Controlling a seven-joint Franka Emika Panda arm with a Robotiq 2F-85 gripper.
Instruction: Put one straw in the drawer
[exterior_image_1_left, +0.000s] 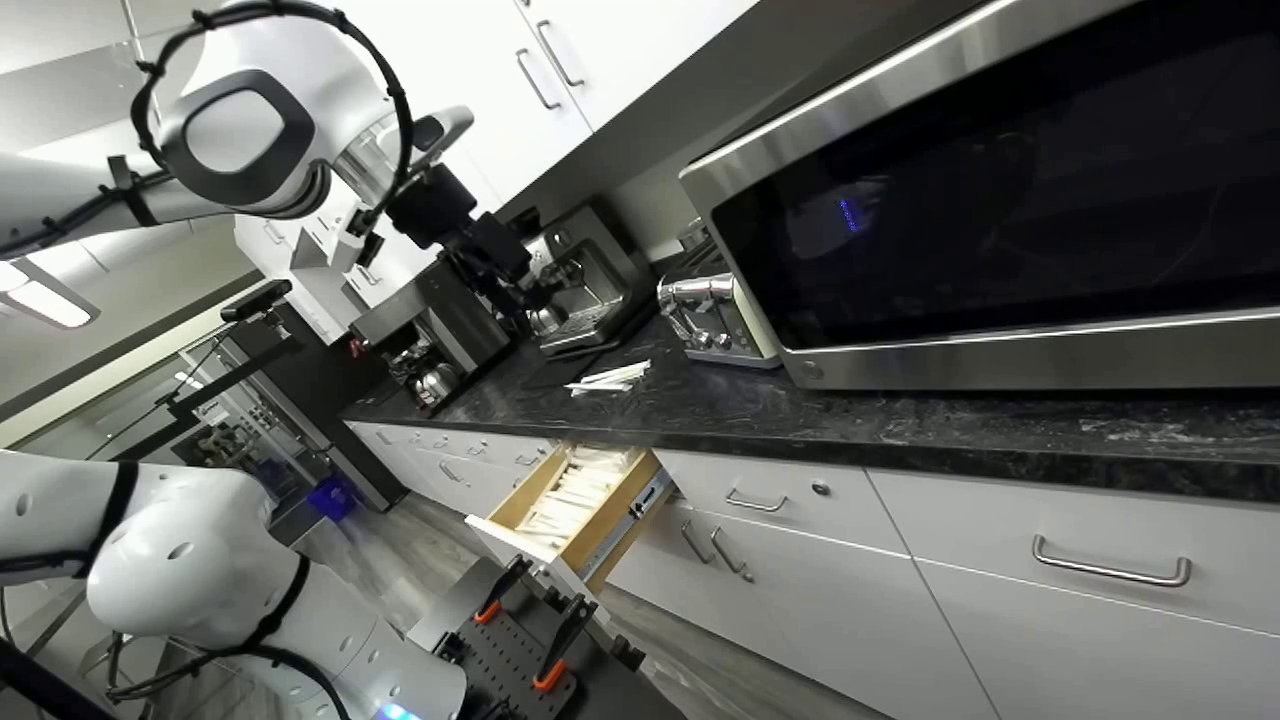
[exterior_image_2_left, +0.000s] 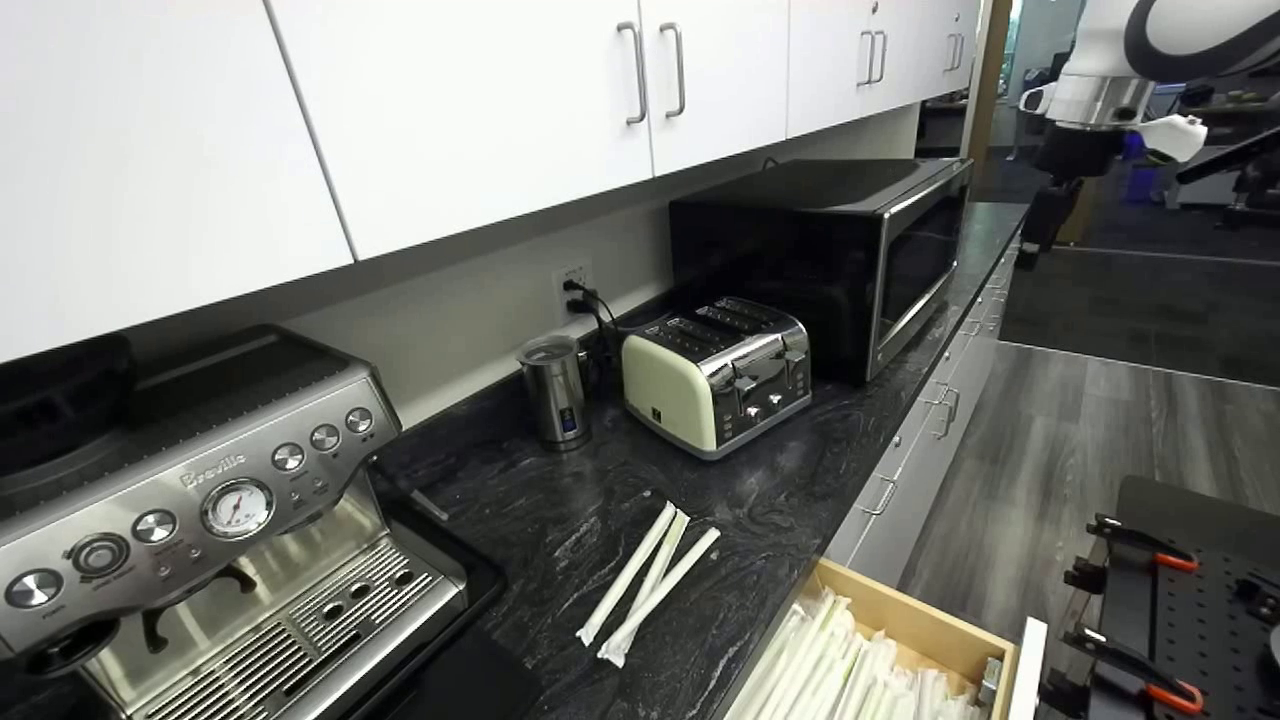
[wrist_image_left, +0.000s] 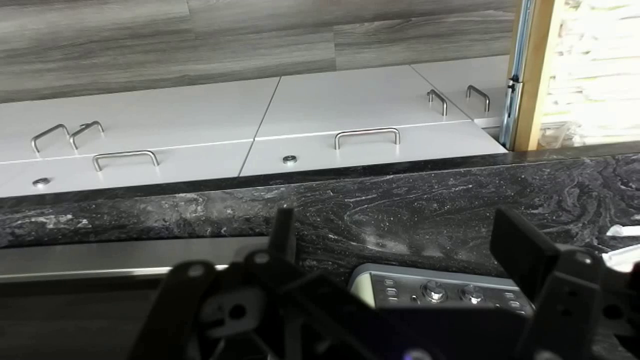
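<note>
The gripper (wrist_image_left: 397, 225) is seen released: in the wrist view its fingers (wrist_image_left: 522, 245) stand wide apart, and we find nothing held between them. Three straws (exterior_image_2_left: 650, 580) lie on the counter (exterior_image_2_left: 530, 520), lower than the gripper and well apart from it; in the wrist view only white ends show, beyond the finger at the right of that view. We judge each straw very light, slim and easily crushed, stiff enough lengthwise to lift level, with a smooth, papery wrapper that may slip. We would pinch the straw nearest the drawer (exterior_image_2_left: 905, 612), gently and crosswise, on its half nearer the gripper, where it stands free of its neighbours. The drawer, pulled out, lies lower than the gripper, toward the same side as the straws; between its pale wooden walls we see a thick, loose heap of similar wrapped straws (exterior_image_2_left: 845, 665). A metal jug (exterior_image_2_left: 557, 395) stands well apart from the gripper; we cannot see its contents.
</note>
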